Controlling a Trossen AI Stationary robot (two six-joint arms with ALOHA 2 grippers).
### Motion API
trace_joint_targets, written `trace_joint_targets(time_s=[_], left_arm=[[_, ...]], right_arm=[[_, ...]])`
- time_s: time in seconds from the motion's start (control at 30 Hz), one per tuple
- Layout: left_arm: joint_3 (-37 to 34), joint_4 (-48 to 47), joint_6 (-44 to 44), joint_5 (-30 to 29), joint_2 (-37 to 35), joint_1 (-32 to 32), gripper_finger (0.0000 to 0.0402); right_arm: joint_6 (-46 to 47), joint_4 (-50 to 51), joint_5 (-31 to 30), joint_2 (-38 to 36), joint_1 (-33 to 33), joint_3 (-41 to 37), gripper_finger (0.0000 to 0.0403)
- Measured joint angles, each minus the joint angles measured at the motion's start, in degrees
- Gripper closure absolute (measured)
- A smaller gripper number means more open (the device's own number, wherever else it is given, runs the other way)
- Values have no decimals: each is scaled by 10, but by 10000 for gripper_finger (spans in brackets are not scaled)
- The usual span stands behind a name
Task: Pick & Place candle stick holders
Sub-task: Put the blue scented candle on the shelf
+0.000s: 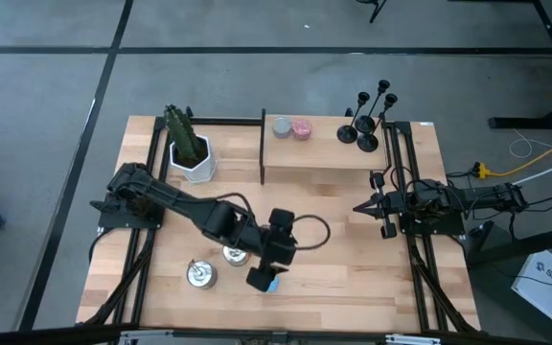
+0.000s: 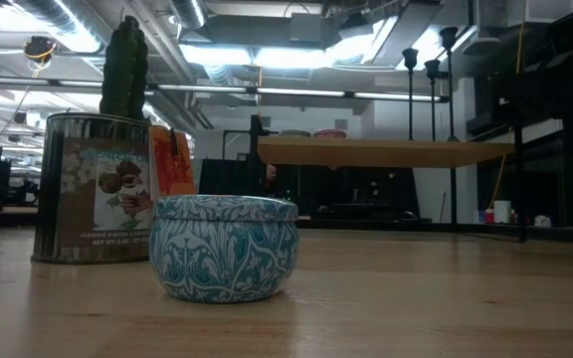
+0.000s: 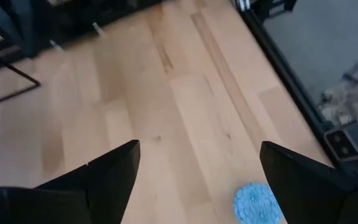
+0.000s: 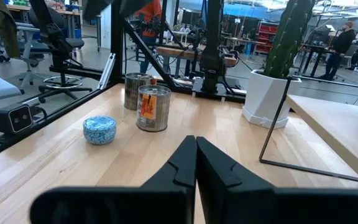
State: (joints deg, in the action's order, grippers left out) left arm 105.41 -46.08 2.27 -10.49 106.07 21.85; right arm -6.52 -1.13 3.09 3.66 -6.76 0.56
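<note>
Pale wood worktop [image 1: 353, 268] on a grey floor, dark frame rails down both sides. Near edge, about 7 o'clock: left hand [image 1: 264, 278] hovers high with fingers spread wide, nothing between them; a small blue patterned tin [image 3: 257, 203] sits below it. Two silver tins [image 1: 199, 275] stand close by at its 9 o'clock. At 3 o'clock the right hand [image 1: 363, 206] waits, fingers pressed together and empty, pointing toward the middle.

Farther back, 11 o'clock: cactus in a white pot [image 1: 192, 158]. A raised wooden shelf [image 1: 324, 158] runs across 12 to 1 o'clock, carrying small round candles [image 1: 292, 127].

Candle stick holders [image 1: 367, 120] cluster at 1 o'clock, at the shelf's far right end, well apart from both hands. Each is matte black: round flat base, thin upright stem, small cup on top. They look stiff and probably light, but top-heavy and easy to tip; they stand close together, so a neighbour could be knocked. Best hold is likely the stem, taken low near the base.
</note>
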Motion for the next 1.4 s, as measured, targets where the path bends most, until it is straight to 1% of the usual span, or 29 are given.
trace_joint_targets(time_s=[0.17,0.23,0.63,0.8,0.97,1.03,1.13,1.27,1.4], left_arm=[[0,-26,-31,-37,14,9,73],[0,-31,-45,-38,17,10,73],[0,-44,-59,44,62,15,73],[0,-66,-89,45,86,15,73],[0,-104,-90,47,105,15,73],[0,-123,-70,49,111,15,73],[0,-136,-15,52,117,16,73],[0,-133,60,62,134,19,73],[0,-127,114,72,149,26,73]], right_arm=[[0,0,0,0,0,0,392],[0,0,0,0,0,0,392],[0,0,0,0,0,0,392],[0,0,0,0,0,0,392],[0,0,0,0,0,0,392],[0,0,0,0,0,0,392],[0,0,0,0,0,0,392],[0,0,0,0,0,0,392],[0,0,0,0,0,0,392]])
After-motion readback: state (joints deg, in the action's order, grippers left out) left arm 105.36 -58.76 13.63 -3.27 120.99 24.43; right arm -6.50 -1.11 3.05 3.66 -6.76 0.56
